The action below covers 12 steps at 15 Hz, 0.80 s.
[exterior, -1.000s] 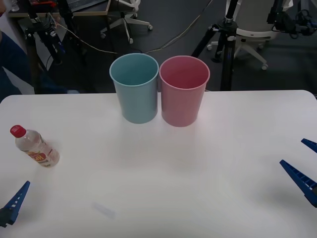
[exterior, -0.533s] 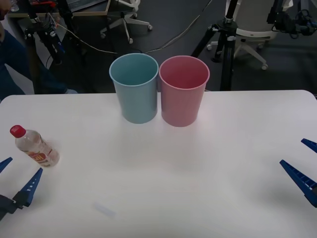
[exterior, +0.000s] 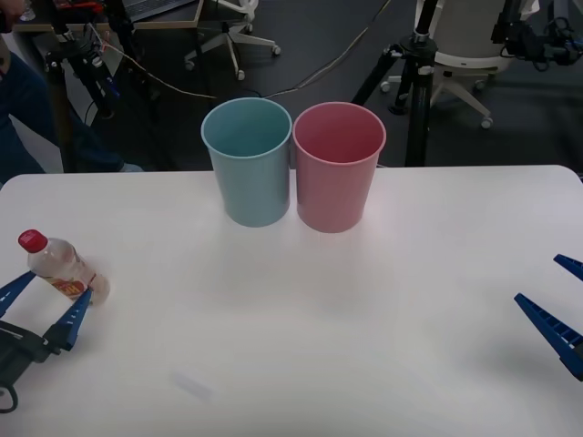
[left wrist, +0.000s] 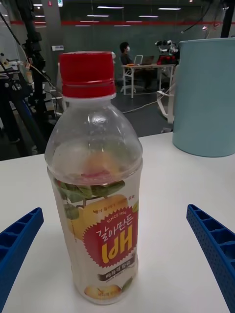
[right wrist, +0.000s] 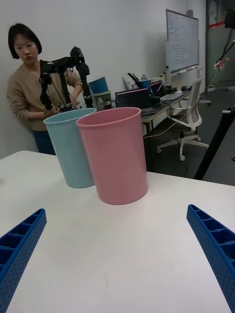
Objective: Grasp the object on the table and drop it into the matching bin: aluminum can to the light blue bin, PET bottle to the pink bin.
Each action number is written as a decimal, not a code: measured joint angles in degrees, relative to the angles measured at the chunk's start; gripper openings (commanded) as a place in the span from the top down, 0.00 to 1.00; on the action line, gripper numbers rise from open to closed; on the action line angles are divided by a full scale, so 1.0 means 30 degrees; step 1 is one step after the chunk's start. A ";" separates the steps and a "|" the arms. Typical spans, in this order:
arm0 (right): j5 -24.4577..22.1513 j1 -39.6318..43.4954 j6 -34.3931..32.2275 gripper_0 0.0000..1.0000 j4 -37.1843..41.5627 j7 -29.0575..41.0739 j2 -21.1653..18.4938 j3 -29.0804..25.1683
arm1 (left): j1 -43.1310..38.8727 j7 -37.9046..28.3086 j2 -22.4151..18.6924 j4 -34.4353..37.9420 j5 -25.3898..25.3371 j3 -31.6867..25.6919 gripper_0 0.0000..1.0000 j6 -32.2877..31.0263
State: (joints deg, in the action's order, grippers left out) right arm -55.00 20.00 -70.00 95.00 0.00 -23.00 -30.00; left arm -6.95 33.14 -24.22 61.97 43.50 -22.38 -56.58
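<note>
While the left claw (exterior: 46,305) stands spread at the surface's (exterior: 301,319) left edge, the bottle (exterior: 62,267) stands upright just ahead between its fingers, untouched. Right claw (exterior: 563,305), also spread, waits at the right edge; bare surface lies between it and the pink bin (exterior: 337,167).

**White table, three things sitting on it**

So the table (exterior: 410,300) is a big white top with rounded corners, running across pretty much the whole front view. Toward its far edge, around the middle, the light blue bin (exterior: 248,162) and the pink bin (exterior: 338,167) stand upright side by side, touching or as good as touching, blue on the left and pink on the right. Way off near the left edge, well apart from both, a PET bottle (exterior: 62,268) stands on the surface: clear plastic, red cap, red-and-yellow label. There's also a faint smudge on the near-left part.
</note>
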 measured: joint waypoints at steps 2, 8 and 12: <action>0.0000 0.0000 0.0000 0.00 0.0000 0.0000 0.0000 0.0000 | 0.0691 -0.0009 -0.0042 -0.0479 0.0595 -0.0262 0.00 0.0037; 0.0000 0.0000 0.0000 0.00 0.0000 0.0000 0.0000 0.0000 | 0.2400 -0.0037 -0.0043 -0.1389 0.1343 -0.0087 0.00 0.1141; 0.0000 0.0000 0.0000 0.00 0.0000 0.0000 0.0000 0.0000 | 0.2938 -0.0209 -0.0043 -0.1389 0.1348 0.0269 0.00 0.1923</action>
State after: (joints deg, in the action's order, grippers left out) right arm -55.00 20.00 -70.00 95.00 0.00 -23.00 -30.00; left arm 1.86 32.52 -24.35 57.80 47.54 -21.57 -50.81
